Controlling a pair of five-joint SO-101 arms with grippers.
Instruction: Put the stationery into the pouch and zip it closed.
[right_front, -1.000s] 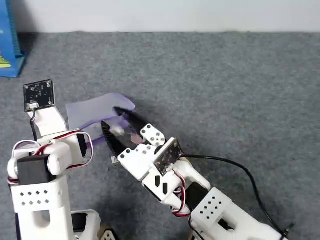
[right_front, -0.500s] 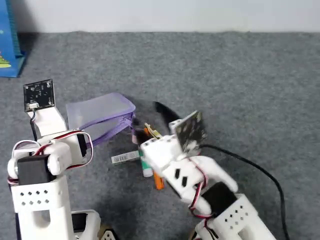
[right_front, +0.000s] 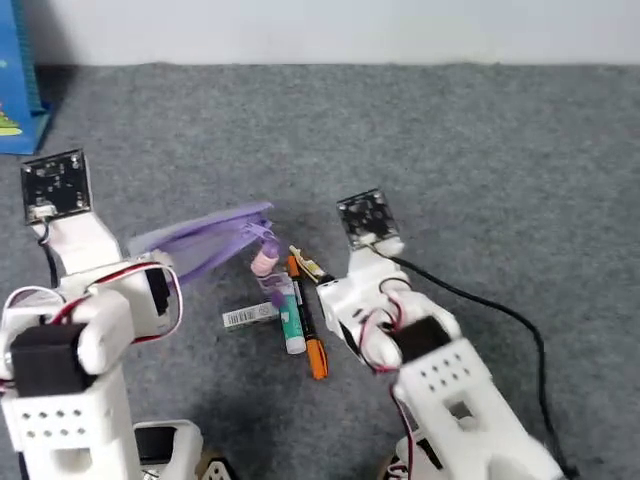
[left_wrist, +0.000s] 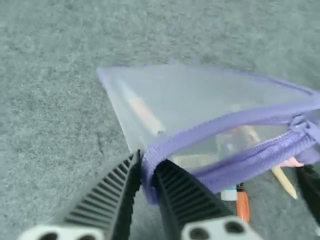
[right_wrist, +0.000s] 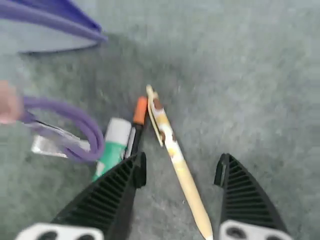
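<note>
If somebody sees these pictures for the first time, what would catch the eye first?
The translucent purple zip pouch stands out first, on the left of the grey carpet, its zipper edge pinched in the left claw. Beside its mouth lie an orange pen and a green-and-white marker, and the open right claw hangs over a beige pen.

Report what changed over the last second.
The right hand pulled back from the pouch mouth toward its own base. It now hangs open over the beige pen, uncovering the orange pen and green marker on the table. The left hand rose a little, tipping the pouch up on edge. The barcode label stayed put.
</note>
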